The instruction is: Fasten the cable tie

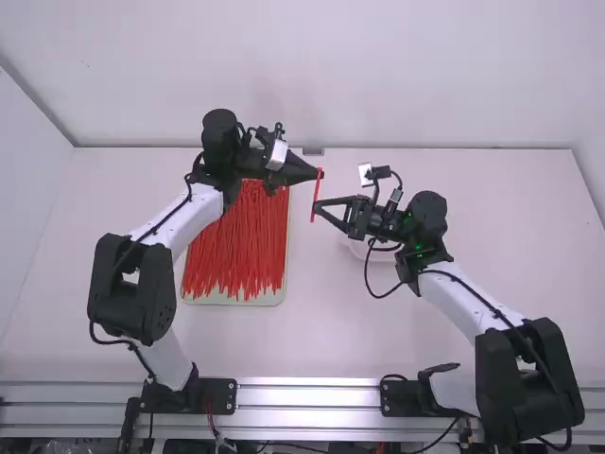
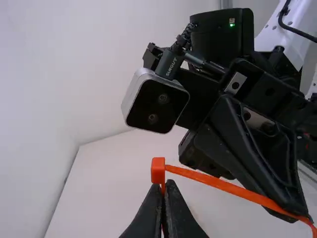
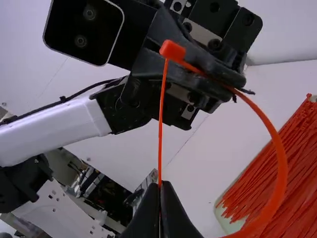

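A red cable tie (image 1: 317, 194) hangs in the air between both grippers, above the table's middle. My left gripper (image 1: 315, 174) is shut on it just below its square head (image 2: 157, 168), its own fingertips (image 2: 154, 198) pressed together. My right gripper (image 1: 318, 210) is shut on the strap lower down. From the right gripper (image 3: 159, 191) a straight run of strap rises to the head (image 3: 172, 48), and the rest of the strap (image 3: 281, 158) bows out in a wide loop. In the left wrist view the strap runs from the head to the right gripper (image 2: 299, 213).
A thick pile of red cable ties (image 1: 241, 241) lies on a pale board (image 1: 232, 300) left of the middle, under the left arm. A small white object (image 1: 364, 251) sits on the table beneath the right wrist. The table's right side is bare.
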